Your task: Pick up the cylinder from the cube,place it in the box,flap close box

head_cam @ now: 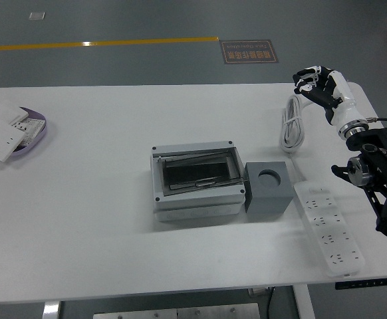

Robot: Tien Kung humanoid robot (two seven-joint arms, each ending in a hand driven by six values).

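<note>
far to the left of the box [197, 184], at the desk's [100, 226] left edge, a purple-rimmed dish [34, 126] holds a few white switch plates [0, 139]. well apart from it, near the middle of the desk, sits the box itself: a pale grey enclosure with its top open, a dark plate and metal rails showing inside it. no cylinder can be made out in it from this view.

touching the box's right wall stands the grey cube [269, 187], upright, with a round socket in its top face; the socket looks empty, and the cylinder cannot be seen anywhere on the desk.

right of the cube, a white power strip [328, 228] lies slanted toward the desk's near right corner. beyond the cube, farther from the near edge than the box, a coiled white cable [291, 126] rests on the desk.

farthest right of the box, the right hand [320, 87] hovers over the desk's far right corner, just beside the cable's upper end. its fingers [306, 74] are curled loosely together and nothing shows in their hold. the black forearm runs down along the right edge.
</note>
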